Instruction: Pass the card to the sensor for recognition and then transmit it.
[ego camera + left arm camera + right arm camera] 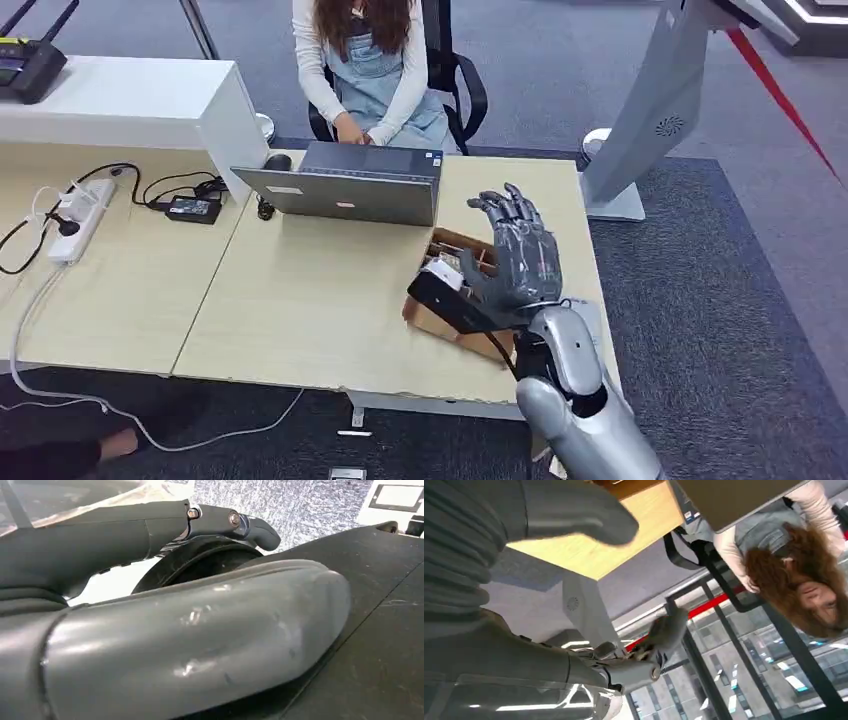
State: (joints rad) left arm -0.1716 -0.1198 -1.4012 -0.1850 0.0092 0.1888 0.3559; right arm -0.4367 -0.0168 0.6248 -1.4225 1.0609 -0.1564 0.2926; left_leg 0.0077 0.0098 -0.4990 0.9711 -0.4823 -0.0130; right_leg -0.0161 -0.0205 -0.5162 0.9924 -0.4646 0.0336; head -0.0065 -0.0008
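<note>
My right hand (520, 255) hangs above the right part of the desk with its fingers spread and nothing in them. Just below and left of it stands an open cardboard box (432, 322). A black flat device (448, 297), the camera on my right wrist, hangs over the box's near edge. Something white (441, 268) is on this camera, above the box; I cannot tell whether it is the card. In the right wrist view my right hand (484, 580) has its thumb (574, 510) and fingers (659, 635) wide apart. My left hand (190, 630) hangs low, its thumb and a finger apart around nothing.
A person (370, 70) sits behind the desk at a grey laptop (345, 190). A power strip (78, 215) and an adapter (193, 208) with cables lie at the left. A black router (30, 65) is on the white counter. A grey stand (650, 110) rises right of the desk.
</note>
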